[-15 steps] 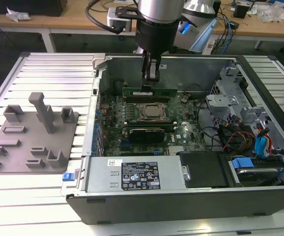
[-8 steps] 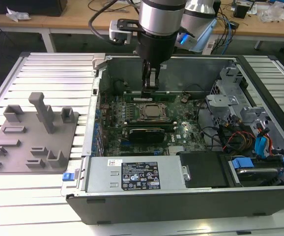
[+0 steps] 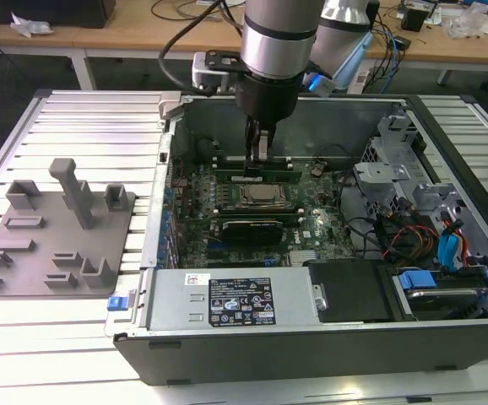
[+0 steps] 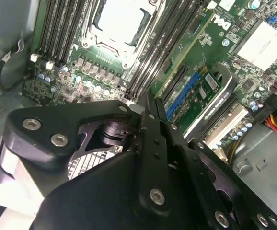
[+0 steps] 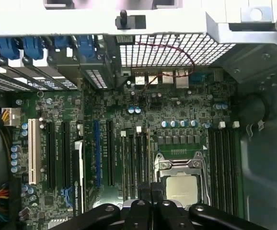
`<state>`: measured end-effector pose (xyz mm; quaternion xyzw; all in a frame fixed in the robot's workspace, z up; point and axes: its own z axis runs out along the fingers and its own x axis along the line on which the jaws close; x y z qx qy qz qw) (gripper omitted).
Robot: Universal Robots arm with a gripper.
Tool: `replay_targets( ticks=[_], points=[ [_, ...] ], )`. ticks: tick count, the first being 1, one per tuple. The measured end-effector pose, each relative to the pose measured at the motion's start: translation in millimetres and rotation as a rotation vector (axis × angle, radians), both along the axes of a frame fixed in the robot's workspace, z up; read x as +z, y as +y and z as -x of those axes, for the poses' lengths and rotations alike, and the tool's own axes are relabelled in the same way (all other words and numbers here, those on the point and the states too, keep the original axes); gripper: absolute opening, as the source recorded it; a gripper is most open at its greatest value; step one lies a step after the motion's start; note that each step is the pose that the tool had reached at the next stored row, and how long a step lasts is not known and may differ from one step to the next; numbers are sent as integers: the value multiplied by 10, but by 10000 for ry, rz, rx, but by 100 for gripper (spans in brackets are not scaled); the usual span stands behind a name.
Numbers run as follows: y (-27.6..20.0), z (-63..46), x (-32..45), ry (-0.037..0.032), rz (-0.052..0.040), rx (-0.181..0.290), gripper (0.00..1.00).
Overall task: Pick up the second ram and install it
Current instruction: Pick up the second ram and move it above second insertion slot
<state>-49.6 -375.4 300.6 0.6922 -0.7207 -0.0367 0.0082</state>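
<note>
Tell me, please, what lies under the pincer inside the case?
Memory slots beside the CPU socket lie beneath the pincer; its own body hides whatever is directly below its tips.

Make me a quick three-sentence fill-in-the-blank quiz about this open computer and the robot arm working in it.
1. The gripper hangs inside the open computer case, over the green ___.
2. In the exterior view, the grey studded tray lies on the slatted table at that view's ___ of the case.
3. The CPU socket sits ___ two banks of black memory slots.
Missing words: motherboard; left; between.
</note>
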Motion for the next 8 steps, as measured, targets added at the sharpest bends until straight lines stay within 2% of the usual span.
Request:
replay_targets(
  ticks=[3,6,8],
  points=[
    [31,-15,-115,0,0,1,9],
    [36,-16,-219,0,2,1,9],
    [37,-16,-251,1,5,1,9]
  ],
)
